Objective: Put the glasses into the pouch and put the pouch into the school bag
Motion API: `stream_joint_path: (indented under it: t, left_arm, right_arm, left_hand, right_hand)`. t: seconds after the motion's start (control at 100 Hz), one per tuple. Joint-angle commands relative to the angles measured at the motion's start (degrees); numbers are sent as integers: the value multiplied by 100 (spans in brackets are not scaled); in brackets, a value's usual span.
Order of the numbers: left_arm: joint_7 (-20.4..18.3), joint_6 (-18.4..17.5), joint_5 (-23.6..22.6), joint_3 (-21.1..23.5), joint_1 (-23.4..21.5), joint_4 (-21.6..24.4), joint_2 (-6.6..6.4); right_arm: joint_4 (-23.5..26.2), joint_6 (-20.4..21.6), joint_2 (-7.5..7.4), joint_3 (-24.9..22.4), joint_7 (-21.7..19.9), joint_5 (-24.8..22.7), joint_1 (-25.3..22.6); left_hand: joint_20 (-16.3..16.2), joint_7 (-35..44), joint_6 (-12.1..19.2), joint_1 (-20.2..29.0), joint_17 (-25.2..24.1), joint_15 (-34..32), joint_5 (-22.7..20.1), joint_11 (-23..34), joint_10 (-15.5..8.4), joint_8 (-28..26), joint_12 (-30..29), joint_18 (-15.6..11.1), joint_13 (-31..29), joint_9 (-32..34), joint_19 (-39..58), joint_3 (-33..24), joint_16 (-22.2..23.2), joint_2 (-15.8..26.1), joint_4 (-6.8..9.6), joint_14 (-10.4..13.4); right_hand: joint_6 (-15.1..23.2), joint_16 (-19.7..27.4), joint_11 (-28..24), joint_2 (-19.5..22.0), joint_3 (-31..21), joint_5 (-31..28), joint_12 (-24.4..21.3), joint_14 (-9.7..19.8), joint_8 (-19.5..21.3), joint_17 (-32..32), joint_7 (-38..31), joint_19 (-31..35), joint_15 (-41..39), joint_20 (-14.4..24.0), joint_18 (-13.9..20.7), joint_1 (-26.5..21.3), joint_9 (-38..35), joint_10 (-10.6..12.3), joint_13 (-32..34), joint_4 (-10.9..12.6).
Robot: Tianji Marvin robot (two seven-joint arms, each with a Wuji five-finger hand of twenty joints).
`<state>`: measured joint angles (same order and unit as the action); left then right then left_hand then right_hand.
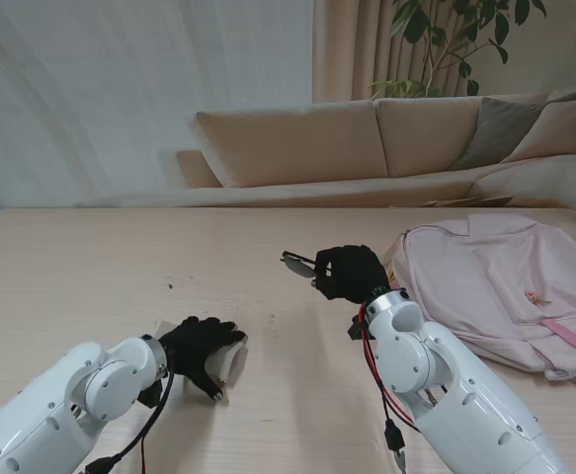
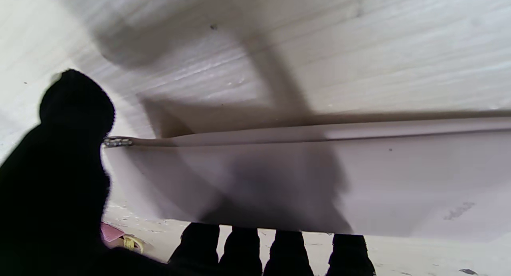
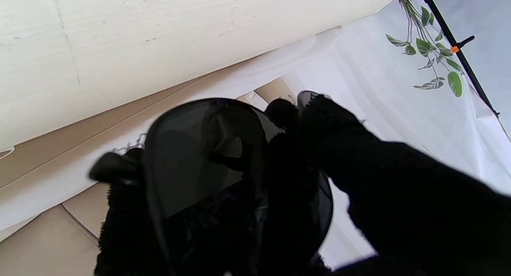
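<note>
My right hand (image 1: 350, 273) is shut on dark sunglasses (image 1: 298, 263), held above the middle of the table; one lens sticks out to the left of the fingers. The right wrist view shows a dark lens (image 3: 199, 156) filling the space between the black-gloved fingers (image 3: 359, 168). My left hand (image 1: 197, 346) lies on a pale beige pouch (image 1: 231, 361) at the table's near left, fingers open around it. The left wrist view shows the pouch (image 2: 319, 180) with its zip pull (image 2: 117, 141), held by the fingers (image 2: 287, 252). A pink school bag (image 1: 505, 291) lies flat at the right.
A beige sofa (image 1: 367, 138) stands behind the table's far edge, with a plant (image 1: 446, 39) and a curtain behind it. Bare wooden table top (image 1: 120, 257) stretches across the left and middle.
</note>
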<state>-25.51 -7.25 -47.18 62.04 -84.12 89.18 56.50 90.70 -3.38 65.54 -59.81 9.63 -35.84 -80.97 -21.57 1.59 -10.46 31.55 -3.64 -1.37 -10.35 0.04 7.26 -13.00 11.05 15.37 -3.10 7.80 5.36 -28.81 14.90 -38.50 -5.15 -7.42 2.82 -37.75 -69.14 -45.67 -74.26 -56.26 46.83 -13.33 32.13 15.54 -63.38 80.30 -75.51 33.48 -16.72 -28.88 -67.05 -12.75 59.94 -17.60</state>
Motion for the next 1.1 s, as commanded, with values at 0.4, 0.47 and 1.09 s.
stream_joint_path:
  t: [0.4,0.47,1.09]
  left_arm:
    - [42,-213,-88,-121,114,-173,44]
    - [73,-232,-101,-132,123,-201,46]
    - [112,-281,73,-284,276,-368,54]
  right_arm:
    - [-12,-32,34,10,-35,33,-27]
    - [-10,-40,37,11,-29,41,-30]
    - [-6,-58,43,30,-22,69,-40]
  left_hand:
    - [-155,271,322,241,13,-91,285,97,-246,-505,424,162,159,-165,-37,17,367,-170,51,21]
    - [-166,271,378,311,26,-129,296,140,-303,-676,574,157,152,-157,-12,51,481,-113,107,46]
    - [-156,1341,496,402,41,-286,269,270,-349,-1671,1205,182,77,-142,136,547,602,329,232,62]
  right_hand:
    - [65,-101,-164,32,-116,36,79,232,45,-34,-121,214,-191,127,17,-207,-24,-438,120,-107]
    - [64,-97,-163,30,-107,36,78,234,42,-38,-121,215,-185,128,21,-209,-25,-438,124,-106]
    - [50,-82,-152,55,-75,39,72,218,19,-53,-119,218,-168,132,28,-216,-19,-437,112,-97]
